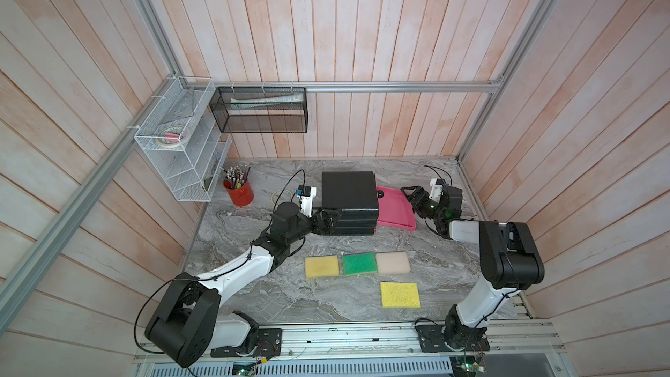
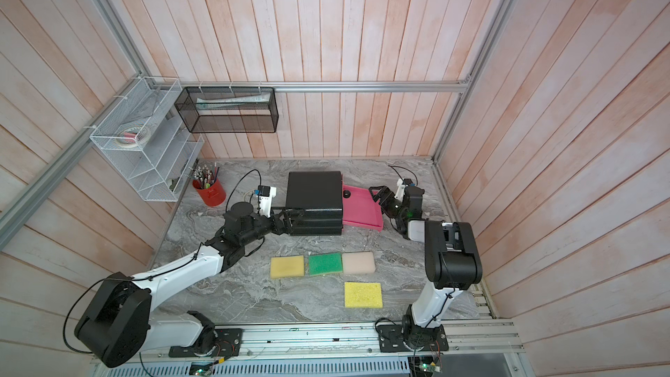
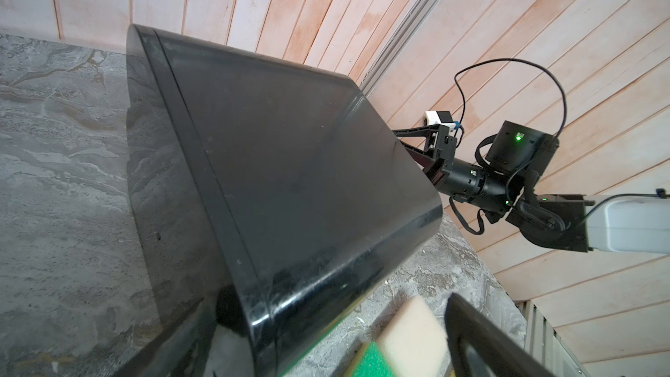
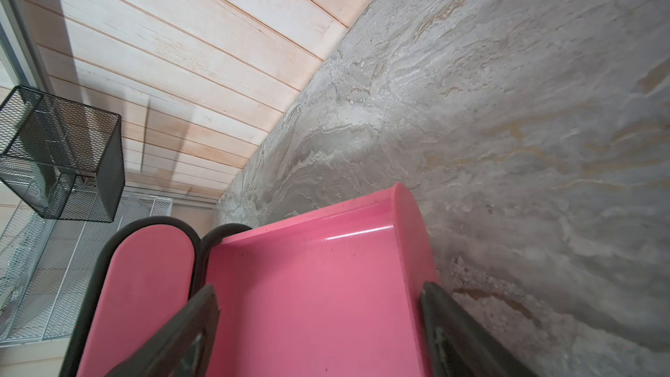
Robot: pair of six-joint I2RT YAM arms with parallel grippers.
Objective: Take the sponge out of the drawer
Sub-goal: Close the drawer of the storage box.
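Pink plastic drawer [image 1: 397, 210] juts from the black cabinet [image 1: 350, 190] toward the right tool [image 1: 411, 196], whose jaws stand released astride its rim. Left tool [image 1: 331, 221], also released, sits at the cabinet's front corner. On the surface [image 1: 253, 284] before the cabinet lie a yellow sponge [image 1: 322, 266], green sponge [image 1: 359, 263] and beige sponge [image 1: 392, 262] in a row, a brighter yellow sponge [image 1: 400, 294] nearer the robot.

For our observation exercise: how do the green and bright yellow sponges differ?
The green sponge sits between the pale yellow sponge and beige sponge; the bright yellow sponge lies alone, outside that row. It looks larger than the green sponge. Both lie flat on the table.
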